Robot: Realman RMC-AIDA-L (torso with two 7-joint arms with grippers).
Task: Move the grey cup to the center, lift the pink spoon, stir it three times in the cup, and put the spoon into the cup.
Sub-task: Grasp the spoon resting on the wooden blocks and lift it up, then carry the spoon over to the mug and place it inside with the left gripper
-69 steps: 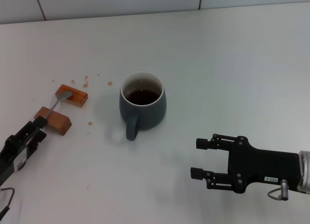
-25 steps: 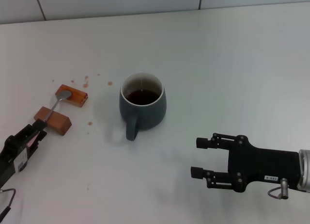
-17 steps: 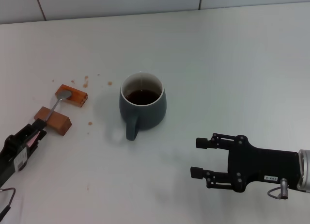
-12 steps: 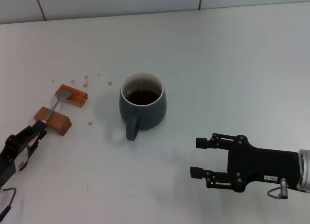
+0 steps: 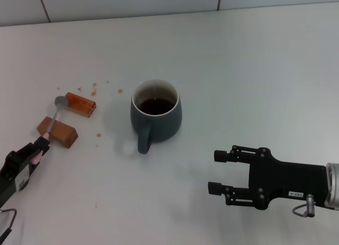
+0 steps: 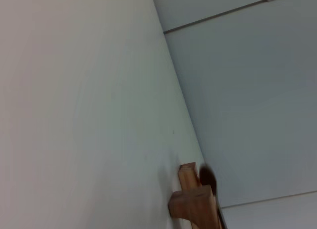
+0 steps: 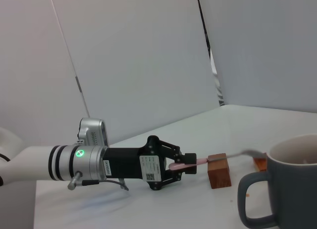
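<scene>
- L gripper (image 5: 38,149) at near-left table (image 5: 254,70) edge; fingers clamped on pink spoon (image 5: 52,122) handle, bowl raised above two brown blocks (image 5: 58,131) (clear of them in R wrist view).
- Grey cup (image 5: 155,115) at centre, handle toward robot, dark liquid inside.
- R gripper (image 5: 213,173) parked near-right, fingers held apart, nothing between.

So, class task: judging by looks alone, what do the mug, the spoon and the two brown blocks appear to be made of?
Grey cup: probably glazed ceramic, with a smooth blue-grey outside and a pale inner wall.
Pink spoon, held by the left tool: silvery bowl and neck look like metal; the matte pink handle may be plastic.
Brown blocks: likely wood, one looking glossier and more orange.
</scene>
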